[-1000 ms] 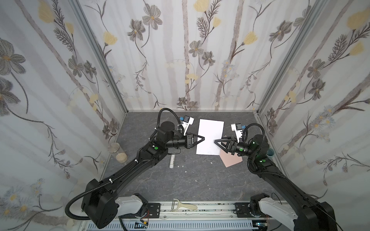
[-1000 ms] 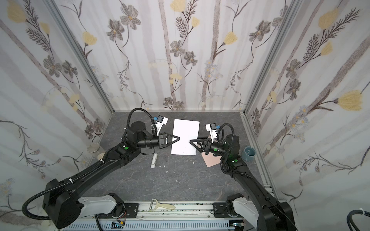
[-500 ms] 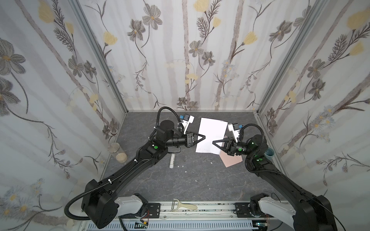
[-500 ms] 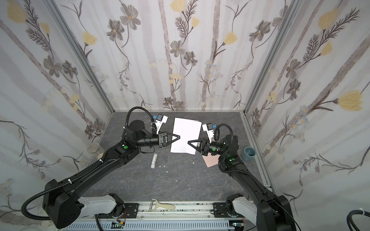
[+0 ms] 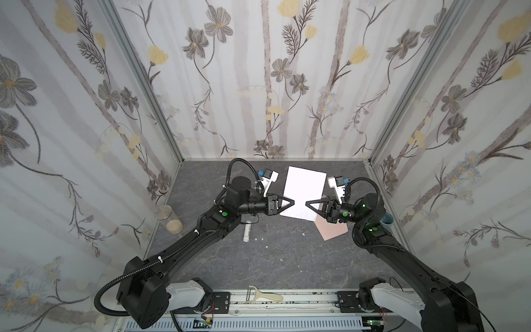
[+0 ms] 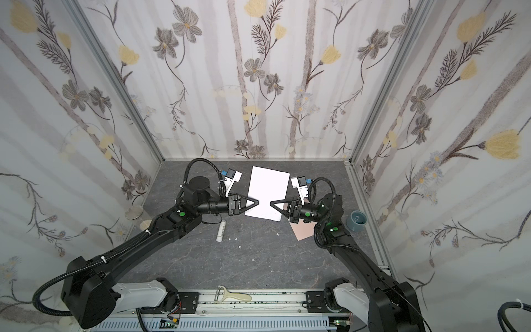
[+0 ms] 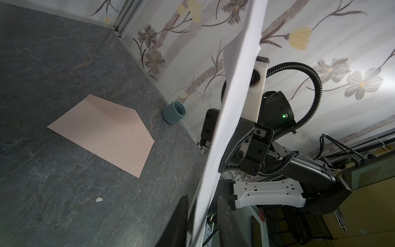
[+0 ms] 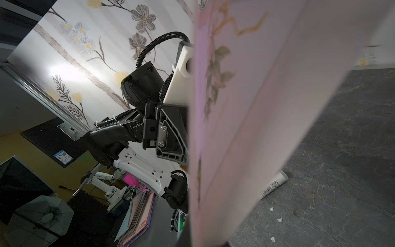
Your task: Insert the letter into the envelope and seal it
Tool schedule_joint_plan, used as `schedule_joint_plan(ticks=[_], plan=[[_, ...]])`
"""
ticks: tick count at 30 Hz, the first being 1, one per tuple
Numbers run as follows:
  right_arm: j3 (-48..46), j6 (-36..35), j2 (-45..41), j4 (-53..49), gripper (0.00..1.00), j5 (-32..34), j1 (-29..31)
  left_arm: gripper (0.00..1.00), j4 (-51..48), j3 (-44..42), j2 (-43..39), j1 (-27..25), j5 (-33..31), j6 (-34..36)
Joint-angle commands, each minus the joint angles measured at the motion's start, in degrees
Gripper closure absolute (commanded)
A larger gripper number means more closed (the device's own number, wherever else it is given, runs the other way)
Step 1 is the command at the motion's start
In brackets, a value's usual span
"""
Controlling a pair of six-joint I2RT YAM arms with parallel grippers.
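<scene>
Since last frame right gripper [image 5: 307, 203] closed onto letter [image 5: 303, 186] edge; sheet tilted off table [image 5: 258, 258]. Opposite, left gripper [image 5: 292, 203] — jaws narrow round other edge, grip unclear; likely handover. Below right gripper, envelope [image 5: 332, 230] lies flat.

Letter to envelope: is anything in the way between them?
Nothing lies on the envelope in the left wrist view. In both top views the right gripper, shut on the edge of the letter, hangs over part of the envelope.
</scene>
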Motion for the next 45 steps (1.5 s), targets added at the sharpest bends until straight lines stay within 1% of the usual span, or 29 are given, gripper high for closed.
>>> schedule_joint_plan(ticks=[1, 2, 3, 4, 5, 6, 7, 11, 15, 19, 21, 24, 26, 29, 31, 36, 41, 45], plan=[[0.63, 0.17, 0.12, 1.75, 1.0, 0.42, 0.18, 0.95, 1.41, 0.12, -0.28, 0.04, 0.82, 0.4], [0.64, 0.09, 0.05, 1.66, 0.98, 0.35, 0.13, 1.0, 1.41, 0.3, -0.31, 0.02, 0.84, 0.52], [0.63, -0.13, 0.04, 1.42, 0.83, 0.41, 0.15, 1.0, 1.41, 0.47, -0.32, 0.01, 0.62, 0.72], [0.64, -0.42, -0.12, 0.83, 0.65, 0.63, 0.11, 1.0, 1.41, 0.48, -0.31, -0.04, 0.16, 0.91], [0.6, -1.12, -0.38, -0.15, 0.52, 1.15, 0.04, 1.0, 1.41, 0.4, -0.29, -0.04, -0.42, 1.09], [0.76, -2.01, -0.77, -1.59, 0.44, 1.69, -0.04, 1.0, 1.36, 0.27, -1.75, -0.03, -0.85, 1.54], [1.05, -3.38, -1.3, -3.78, 0.41, 2.48, -0.51, 1.0, 1.25, -0.06, -2.05, -0.04, -1.54, 2.09], [3.09, -8.12, -4.15, -12.52, 0.38, 5.24, -3.69, 1.0, -1.21, -1.66, -3.63, -0.36, -6.53, 5.55], [5.92, -12.1, -7.0, -19.88, 0.35, 9.55, -6.93, 1.0, -6.89, -0.98, -3.57, -2.52, -13.69, 11.8], [13.82, -17.79, -6.79, -30.22, 0.33, 15.89, -7.45, 1.0, -11.05, 0.28, -1.83, -5.76, -18.67, 16.91], [17.1, -18.84, -6.11, -32.37, 0.33, 18.45, -7.41, 1.0, -11.92, 0.61, -1.28, -7.11, -20.66, 18.55], [21.04, -19.09, -3.87, -33.11, 0.34, 20.22, -7.45, 1.0, -13.0, 1.22, -0.82, -8.68, -22.68, 20.95], [24.63, -19.17, -1.12, -35.27, 0.36, 20.98, -7.45, 1.0, -14.52, 1.93, -0.68, -10.09, -25.09, 22.97], [29.63, -19.16, 3.41, -38.17, 0.45, 21.59, -7.3, 1.0, -16.53, 2.74, -0.69, -11.93, -28.87, 25.58], [32.01, -19.21, 5.5, -39.67, 0.5, 21.62, -7.11, 1.0, -17.5, 3.18, 0.7, -12.63, -30.8, 26.85], [35.77, -22.03, 9.33, -44.22, 0.56, 23.57, -4.6, 1.0, -18.63, 4.23, 1.61, -13.88, -34.54, 29.17], [34.92, -23.36, 10.05, -46.03, 0.6, 26.19, -2.85, 1.0, -18.89, 5.21, 2.04, -13.86, -37.28, 29.97], [32.97, -23.34, 10.65, -45.28, 0.61, 25.84, -2.31, 1.0, -18.89, 5.42, 1.34, -14.0, -39.02, 30.86]])
